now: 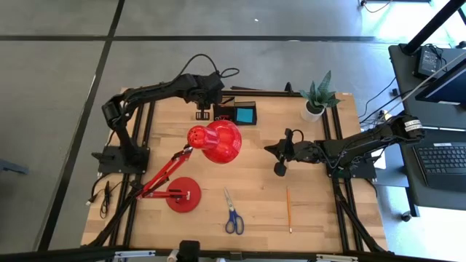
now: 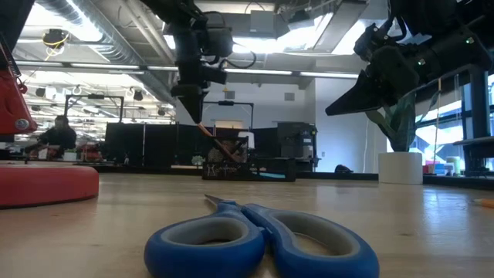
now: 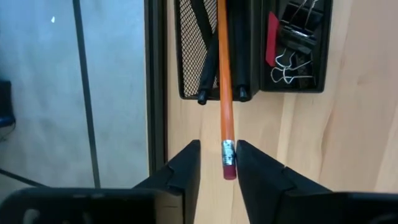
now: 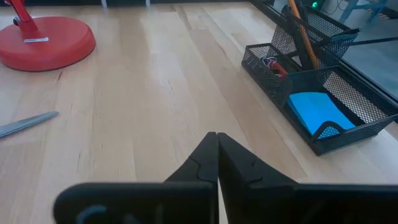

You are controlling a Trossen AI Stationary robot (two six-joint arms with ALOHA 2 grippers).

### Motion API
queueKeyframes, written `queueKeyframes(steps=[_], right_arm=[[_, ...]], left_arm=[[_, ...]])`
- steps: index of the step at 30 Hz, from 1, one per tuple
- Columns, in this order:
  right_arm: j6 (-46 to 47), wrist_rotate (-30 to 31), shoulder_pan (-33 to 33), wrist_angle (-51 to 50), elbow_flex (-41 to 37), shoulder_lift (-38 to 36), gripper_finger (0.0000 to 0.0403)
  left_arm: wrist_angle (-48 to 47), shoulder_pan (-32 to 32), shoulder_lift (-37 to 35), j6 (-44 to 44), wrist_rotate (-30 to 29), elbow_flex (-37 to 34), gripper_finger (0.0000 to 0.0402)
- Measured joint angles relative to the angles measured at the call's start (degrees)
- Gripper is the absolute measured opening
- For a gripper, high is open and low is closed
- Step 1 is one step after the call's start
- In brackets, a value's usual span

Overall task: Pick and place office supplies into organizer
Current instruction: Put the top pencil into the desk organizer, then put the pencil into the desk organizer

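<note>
The organizer (image 1: 234,113), a black mesh box, stands at the table's far edge and holds a blue block (image 4: 317,112), clips (image 3: 292,37) and black pens (image 3: 205,62). An orange pencil (image 3: 224,74) stands slanted in its mesh compartment with the eraser end up. My left gripper (image 3: 217,149) hangs above the box, open, one finger on each side of that eraser end. My right gripper (image 4: 216,140) is shut on nothing over mid-table, right of the lamp. Blue-handled scissors (image 1: 232,212) and a second pencil (image 1: 289,209) lie flat near the front edge. My left gripper comes from above, slanting down, its fingers apart on either side of the pencil's eraser end (image 3: 229,165). A gap shows beside one finger (image 3: 189,158). Whether the other finger (image 3: 245,158) touches the eraser I cannot tell. The pencil's lower end sits inside the mesh compartment.
A red desk lamp has its head (image 1: 218,140) just in front of the organizer and its round base (image 1: 183,194) near the front left. A potted plant (image 1: 317,98) stands at the far right. Bare wood lies between the lamp and the right arm.
</note>
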Motion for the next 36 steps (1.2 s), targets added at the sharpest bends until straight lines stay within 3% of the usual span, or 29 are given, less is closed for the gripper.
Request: queueKeyframes(steps=[12, 20, 32, 36], right_arm=[[0.4, 0.0, 0.0, -1.3, 0.0, 0.0, 0.0007], [0.5, 0.0, 0.0, -2.6, 0.0, 0.0, 0.0007], [3.7, -0.1, 1.7, -6.0, 0.0, 0.0, 0.0007], [3.8, -0.1, 2.3, -6.2, 0.0, 0.0, 0.0007]], left_arm=[[-0.4, -0.4, -0.2, -1.9, 0.9, 6.0, 0.0125], [-1.4, -2.6, -2.2, -2.5, 13.8, 6.3, 0.0127], [-3.5, -3.5, -8.2, -9.1, 22.8, 6.1, 0.0127], [-1.3, -3.1, -12.4, -10.5, 25.8, 0.5, 0.0127]])
